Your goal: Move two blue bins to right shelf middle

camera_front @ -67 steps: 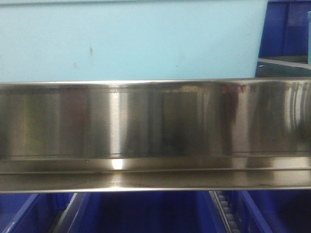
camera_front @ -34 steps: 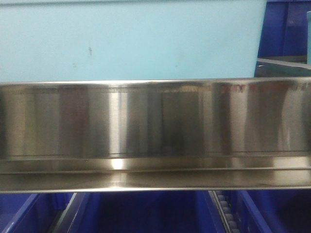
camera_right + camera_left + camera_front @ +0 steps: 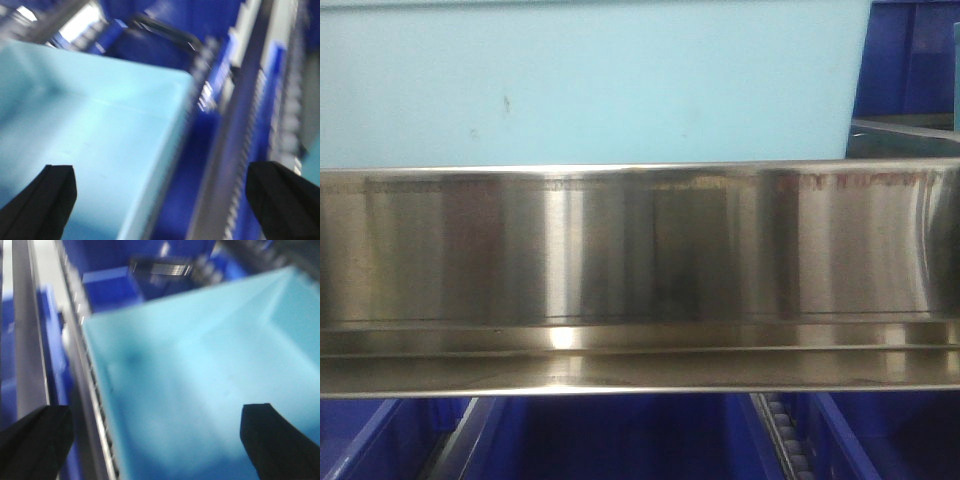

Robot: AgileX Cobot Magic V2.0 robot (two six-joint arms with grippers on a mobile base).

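Note:
A light blue bin (image 3: 590, 80) stands behind the wide brushed-steel front rail (image 3: 640, 250) of the steel rack tier and fills the upper part of the front view. My left gripper (image 3: 158, 445) is open. The bin (image 3: 200, 365) has its left wall between the fingers, next to a roller track (image 3: 87, 390). My right gripper (image 3: 167, 202) is open too and spans the right wall of the bin (image 3: 85, 125) and a steel track (image 3: 240, 150). Neither gripper touches the bin. Both wrist views are blurred.
Dark blue bins (image 3: 620, 440) sit on the tier below the rail, with a roller track (image 3: 782, 435) between them. Another dark blue bin (image 3: 910, 60) stands at the upper right. More dark blue bins (image 3: 110, 287) lie beyond the light one.
Almost nothing; only the reflections on the right part of the steel rail shift slightly.

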